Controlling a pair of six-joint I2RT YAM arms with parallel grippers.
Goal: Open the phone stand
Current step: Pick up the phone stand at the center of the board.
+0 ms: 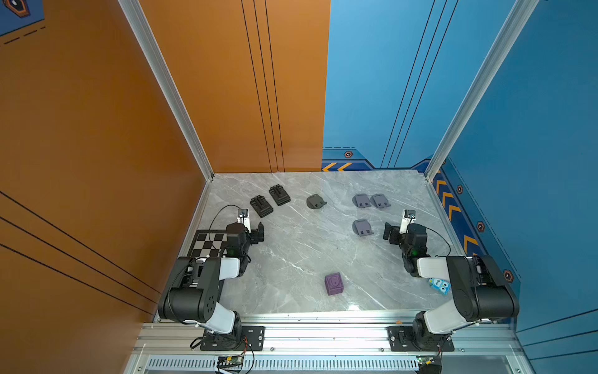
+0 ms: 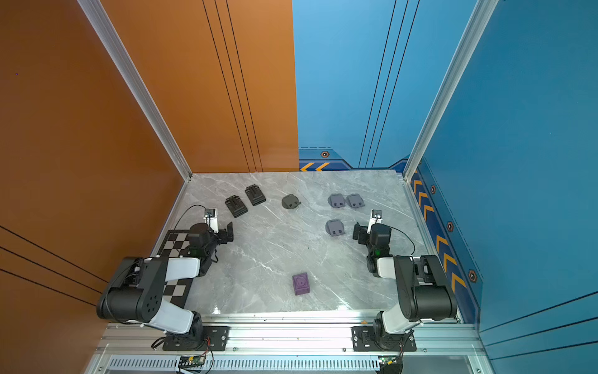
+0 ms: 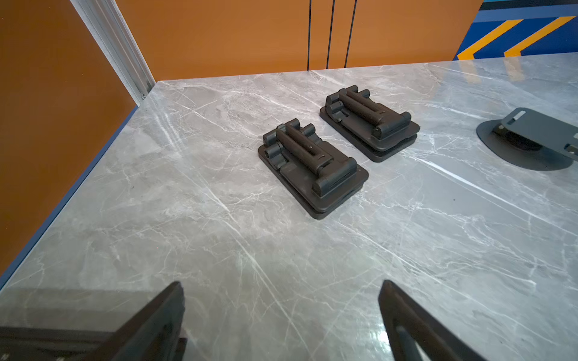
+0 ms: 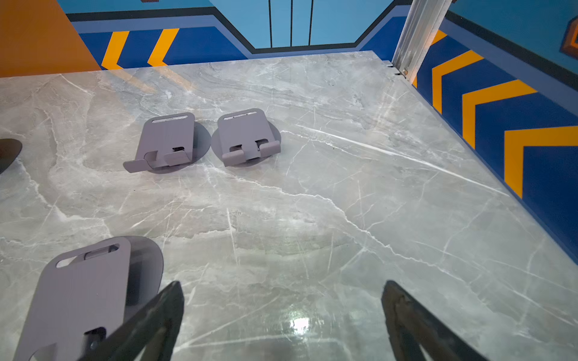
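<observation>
Grey bench point(image 1: 291, 259). Left end effector point(image 3: 281, 283) at 9 o'clock, right end effector point(image 4: 281, 283) at 3, each released, empty. Folded black phone stands point(image 3: 312, 168) at 11, close up from the left wrist alone. Part-raised lilac phone stands point(image 4: 244, 137) at 1, from the right wrist. At 4, blue toy point(image 1: 439, 286), in a top view only.

This is a robotics lab test cell, not a lived-in room: a marble-patterned bench point(image 1: 291, 259) is boxed in by printed orange panels point(image 1: 81, 129) and blue panels point(image 1: 534, 129) with yellow chevrons, hung on bare aluminium posts point(image 1: 168, 87) at the eleven and one o'clock corners. Along the six o'clock edge an aluminium rail point(image 1: 323, 336) carries the left arm point(image 1: 200, 291) and right arm point(image 1: 475, 288) on bolted plates, with loose wiring and a bare circuit board point(image 1: 230, 360) below. A black-and-white checkerboard point(image 1: 210, 241) lies at nine o'clock.
</observation>
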